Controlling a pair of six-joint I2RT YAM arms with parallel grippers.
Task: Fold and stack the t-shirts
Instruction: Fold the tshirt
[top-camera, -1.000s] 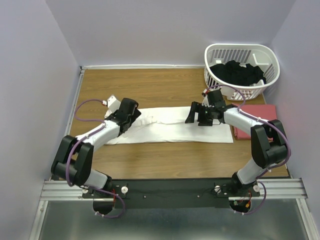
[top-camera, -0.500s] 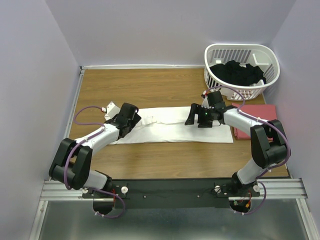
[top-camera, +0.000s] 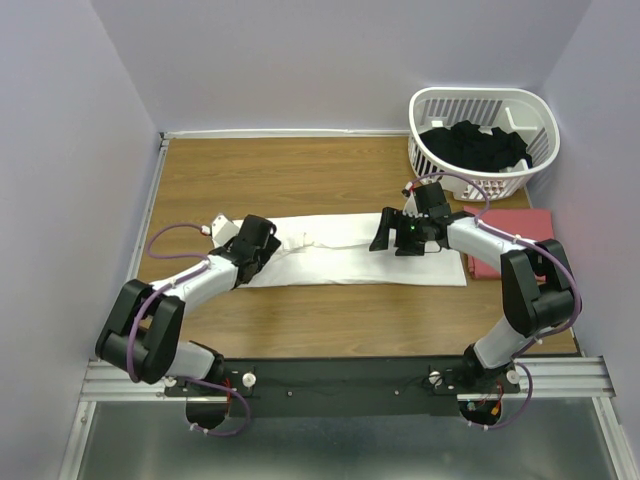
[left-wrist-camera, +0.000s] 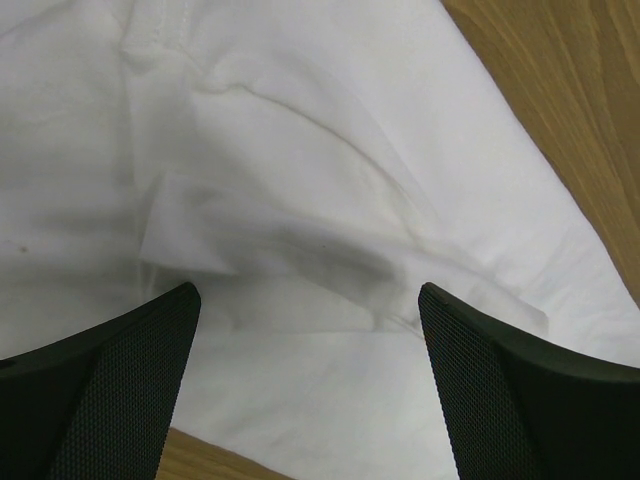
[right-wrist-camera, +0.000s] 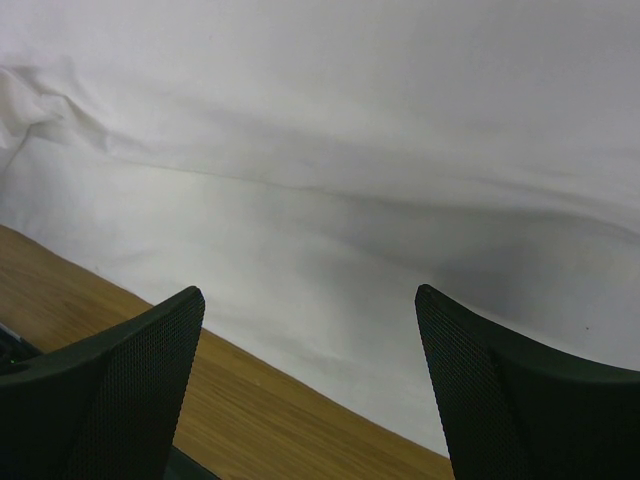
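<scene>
The white t-shirt lies folded into a long flat strip across the middle of the table. It fills the left wrist view, wrinkled at a folded sleeve, and the right wrist view. My left gripper is open over the strip's left end, holding nothing. My right gripper is open over the strip's right half, about midway between its front and back edges, holding nothing. The salmon-red t-shirt lies folded at the right, partly under my right arm.
A white slatted basket with dark clothes stands at the back right corner. Bare wooden table lies behind the white shirt and in front of it. Walls close in on three sides.
My left gripper has slid slightly toward me along the shirt's left end; the cloth there now looks narrower. My right gripper has barely moved.
</scene>
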